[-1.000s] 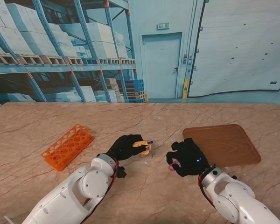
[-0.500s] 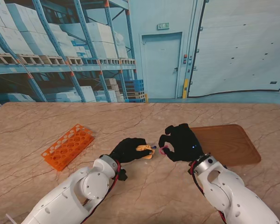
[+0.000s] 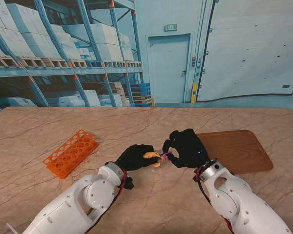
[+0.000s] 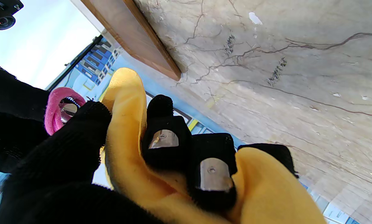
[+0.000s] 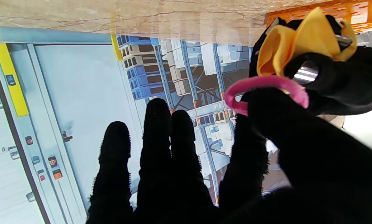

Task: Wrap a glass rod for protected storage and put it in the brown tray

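1. The right hand (image 3: 185,148) has swung in from beside the brown tray (image 3: 237,150), pinching a pink band (image 3: 167,155).
2. The left hand (image 3: 136,157) stays clenched on the yellow-wrapped bundle (image 3: 152,157) above the table (image 3: 151,124); glass rod's blue end sticking out.
3. Banding looks next.

Left hand (image 3: 135,157) black-gloved, silver metal fingertips (image 4: 162,138). Right hand (image 3: 186,148) black-gloved too. Cloth (image 3: 152,158) yellow-orange, plain. Loop (image 5: 261,83) bright pink, fuzzy. Tray (image 3: 239,151) brown, wood grain, far right. Rack (image 3: 71,152) bright orange, pierced with round holes, left. Table (image 3: 151,131) beige marble, thin dark-brown veins. Arms (image 3: 75,207) glossy white, red cable at wrists. Backdrop (image 3: 63,53) pale blue warehouse print, yellow door stripes.
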Available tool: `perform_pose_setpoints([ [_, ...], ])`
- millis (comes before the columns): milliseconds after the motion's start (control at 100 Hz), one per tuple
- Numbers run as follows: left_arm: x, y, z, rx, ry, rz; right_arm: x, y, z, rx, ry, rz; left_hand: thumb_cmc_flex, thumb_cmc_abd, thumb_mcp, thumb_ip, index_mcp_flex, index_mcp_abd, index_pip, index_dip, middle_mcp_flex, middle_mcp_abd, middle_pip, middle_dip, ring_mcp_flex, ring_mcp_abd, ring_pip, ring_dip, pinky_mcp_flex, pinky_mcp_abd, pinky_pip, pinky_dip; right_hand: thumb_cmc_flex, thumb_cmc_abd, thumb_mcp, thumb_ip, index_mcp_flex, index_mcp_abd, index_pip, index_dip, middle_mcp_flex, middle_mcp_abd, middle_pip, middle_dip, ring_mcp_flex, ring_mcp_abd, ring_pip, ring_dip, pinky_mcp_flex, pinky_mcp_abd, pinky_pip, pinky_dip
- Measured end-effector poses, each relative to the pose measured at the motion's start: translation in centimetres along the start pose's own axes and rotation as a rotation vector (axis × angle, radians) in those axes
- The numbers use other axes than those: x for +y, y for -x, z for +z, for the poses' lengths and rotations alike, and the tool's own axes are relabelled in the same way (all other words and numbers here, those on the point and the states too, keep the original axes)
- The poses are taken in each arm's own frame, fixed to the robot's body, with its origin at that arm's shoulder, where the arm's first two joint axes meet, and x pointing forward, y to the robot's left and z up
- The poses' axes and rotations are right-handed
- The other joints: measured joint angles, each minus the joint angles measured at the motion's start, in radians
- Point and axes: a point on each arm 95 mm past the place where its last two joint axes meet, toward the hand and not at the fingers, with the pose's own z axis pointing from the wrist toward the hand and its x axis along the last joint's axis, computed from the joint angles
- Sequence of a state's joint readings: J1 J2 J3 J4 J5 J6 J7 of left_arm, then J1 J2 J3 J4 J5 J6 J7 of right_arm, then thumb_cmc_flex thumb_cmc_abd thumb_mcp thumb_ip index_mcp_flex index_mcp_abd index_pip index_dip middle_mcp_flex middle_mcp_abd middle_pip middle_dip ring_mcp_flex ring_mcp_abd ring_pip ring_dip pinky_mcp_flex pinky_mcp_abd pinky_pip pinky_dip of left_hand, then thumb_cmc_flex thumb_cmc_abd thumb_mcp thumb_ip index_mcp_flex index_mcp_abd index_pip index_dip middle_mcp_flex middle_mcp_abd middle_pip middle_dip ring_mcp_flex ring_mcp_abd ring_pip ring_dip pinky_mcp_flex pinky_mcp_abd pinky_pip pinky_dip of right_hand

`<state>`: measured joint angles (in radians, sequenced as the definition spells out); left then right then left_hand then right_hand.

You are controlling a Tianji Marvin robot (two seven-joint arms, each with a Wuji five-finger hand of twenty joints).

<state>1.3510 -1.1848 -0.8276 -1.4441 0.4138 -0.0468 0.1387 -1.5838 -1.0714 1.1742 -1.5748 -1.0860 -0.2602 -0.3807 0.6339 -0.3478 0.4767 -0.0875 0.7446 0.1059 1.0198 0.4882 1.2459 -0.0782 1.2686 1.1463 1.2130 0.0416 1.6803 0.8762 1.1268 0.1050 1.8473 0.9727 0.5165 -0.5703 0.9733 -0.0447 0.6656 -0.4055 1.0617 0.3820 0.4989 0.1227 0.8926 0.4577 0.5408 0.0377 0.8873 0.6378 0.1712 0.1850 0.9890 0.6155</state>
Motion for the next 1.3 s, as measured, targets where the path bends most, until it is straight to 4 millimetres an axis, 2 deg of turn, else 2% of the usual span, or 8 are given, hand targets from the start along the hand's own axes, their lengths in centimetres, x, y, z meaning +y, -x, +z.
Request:
perform_pose_setpoints([
  [340,0.08,-0.01,-0.1,0.005,-0.002,-0.004,-0.1,-0.27,0.12,0.016,-0.006,0.011,-0.025,-0.022,0.004,0.0,0.0,0.003,-0.038,0.047,0.0,0.0,0.0,0.0,0.0,0.0,0.0,0.0,0.0,-0.001,0.0,0.0,0.0,0.0,-0.002,0.0,-0.001,0.003,0.0,0.0,0.0,0.0,0.001,0.0,0.0,0.0,0.001,0.0,0.006,0.0,0.001,0.0],
  [470,0.08,-0.05,-0.17,0.007,-0.003,-0.007,-0.12,-0.36,0.18,0.025,-0.007,0.01,-0.062,-0.022,0.008,0.0,0.0,0.003,-0.041,0.052,0.0,-0.001,0.0,0.0,0.0,-0.004,0.0,0.0,0.0,-0.006,0.0,0.0,0.0,0.0,-0.004,0.0,-0.011,0.006,0.0,0.0,0.0,0.0,0.001,0.0,0.0,0.0,0.001,0.0,0.006,0.0,0.001,0.0],
  [600,0.07,-0.13,-0.35,0.006,-0.005,-0.03,-0.09,-0.4,0.24,0.029,-0.006,0.004,-0.067,-0.07,0.011,0.0,-0.001,0.003,-0.051,0.063,-0.006,-0.001,0.0,0.0,0.0,-0.008,0.0,0.0,0.0,-0.01,0.0,-0.001,-0.019,0.001,-0.014,0.0,-0.034,0.035,0.0,0.001,0.0,0.0,0.001,0.0,0.0,0.0,0.001,0.0,0.006,0.001,0.001,0.0],
  [770,0.09,-0.33,-0.48,0.027,0.005,-0.01,-0.14,-0.42,0.27,0.03,-0.006,-0.002,-0.099,-0.152,0.096,0.0,-0.015,0.004,-0.055,0.075,-0.01,-0.013,0.0,0.01,0.0,-0.035,0.0,0.0,0.0,-0.039,0.0,-0.017,-0.046,0.001,-0.016,-0.013,-0.026,0.04,0.0,0.013,0.0,0.0,0.001,0.0,0.0,0.0,0.001,0.0,0.006,0.001,0.001,0.0],
  [1070,0.06,-0.29,-0.56,0.043,0.026,0.001,-0.32,-0.41,0.32,0.034,-0.009,-0.006,-0.188,-0.174,0.104,0.001,-0.03,0.004,-0.065,0.076,-0.021,-0.015,0.0,0.01,0.0,-0.043,0.0,0.0,0.0,-0.049,0.0,-0.029,-0.047,0.001,-0.036,-0.013,-0.021,0.042,0.003,0.013,0.053,0.0,0.005,0.0,0.0,0.002,0.001,0.0,0.006,0.002,0.001,-0.001],
  [1170,0.04,-0.29,-0.56,0.046,0.027,0.005,-0.38,-0.5,0.4,0.042,-0.011,-0.011,-0.193,-0.17,0.031,0.001,-0.03,0.004,-0.075,0.086,-0.021,-0.015,0.0,0.011,0.0,-0.043,0.0,0.0,0.0,-0.049,0.0,-0.03,-0.047,0.001,-0.037,-0.01,0.001,0.054,0.01,0.002,0.064,0.0,0.002,0.0,0.001,0.005,0.001,0.0,0.006,0.01,0.001,-0.001],
  [1270,0.03,-0.27,-0.56,0.045,0.026,0.005,-0.38,-0.57,0.49,0.051,-0.012,-0.018,-0.193,-0.087,-0.102,0.001,-0.03,0.004,-0.081,0.087,-0.028,-0.015,0.0,0.02,0.001,-0.043,0.0,0.0,0.0,-0.049,0.0,-0.03,-0.047,0.001,-0.037,-0.01,0.013,0.055,0.01,0.002,0.065,0.0,0.002,0.001,0.001,0.009,0.001,0.0,0.006,0.01,0.001,-0.001],
  [1300,0.04,-0.26,-0.56,0.045,0.026,0.005,-0.37,-0.6,0.52,0.053,-0.012,-0.019,-0.192,-0.054,-0.142,0.019,-0.03,0.004,-0.088,0.087,-0.029,-0.015,0.0,0.024,0.001,-0.043,0.0,0.002,0.0,-0.049,0.0,-0.03,-0.047,0.001,-0.037,-0.01,0.016,0.055,0.01,0.002,0.072,0.0,0.002,0.001,0.001,0.009,0.001,0.0,0.006,0.011,0.001,-0.001],
])
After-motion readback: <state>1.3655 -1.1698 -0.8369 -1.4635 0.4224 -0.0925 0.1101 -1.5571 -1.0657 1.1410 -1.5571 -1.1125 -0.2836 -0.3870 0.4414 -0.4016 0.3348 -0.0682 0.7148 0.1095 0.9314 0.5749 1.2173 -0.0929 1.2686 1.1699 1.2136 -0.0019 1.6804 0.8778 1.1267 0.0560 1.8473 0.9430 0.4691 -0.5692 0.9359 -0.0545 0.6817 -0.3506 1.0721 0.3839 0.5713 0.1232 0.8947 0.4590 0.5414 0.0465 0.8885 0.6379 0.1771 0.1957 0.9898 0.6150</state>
